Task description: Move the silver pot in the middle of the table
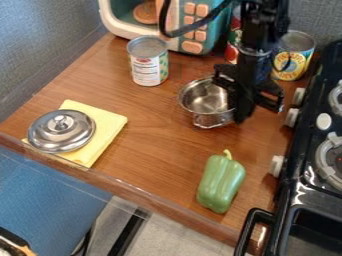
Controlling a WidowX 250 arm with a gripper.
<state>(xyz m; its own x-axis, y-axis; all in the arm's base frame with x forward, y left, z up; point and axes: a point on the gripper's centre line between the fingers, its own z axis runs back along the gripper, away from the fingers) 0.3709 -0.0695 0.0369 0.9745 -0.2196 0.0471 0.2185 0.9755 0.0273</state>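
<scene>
Grey walls framed a wood-grain tabletop that stretched across the scene, with a black toy stove along its right side, white knobs toward the wood. Black and slender, the robot arm came in from the top edge, right of centre, and hung nearly upright, a dark cable bowing out to its left in front of a teal-and-white toy microwave at the back. Its gripper pointed down at the right side of the silver pot, overlapping the rim in the view; whether the jaws stood wide, narrow or closed on the metal could not be told. On the near left, a yellow cloth lay at a slant beneath a round silver lid, knob up. The silver pot itself sat upright and uncovered toward the back right of the table, between the microwave and a green toy pepper that lay near the front edge, stem toward the pot. Behind the gripper, close to the stove, stood a yellow-labelled can, while a second can, its label white and green, stood upright just in front of the microwave
</scene>
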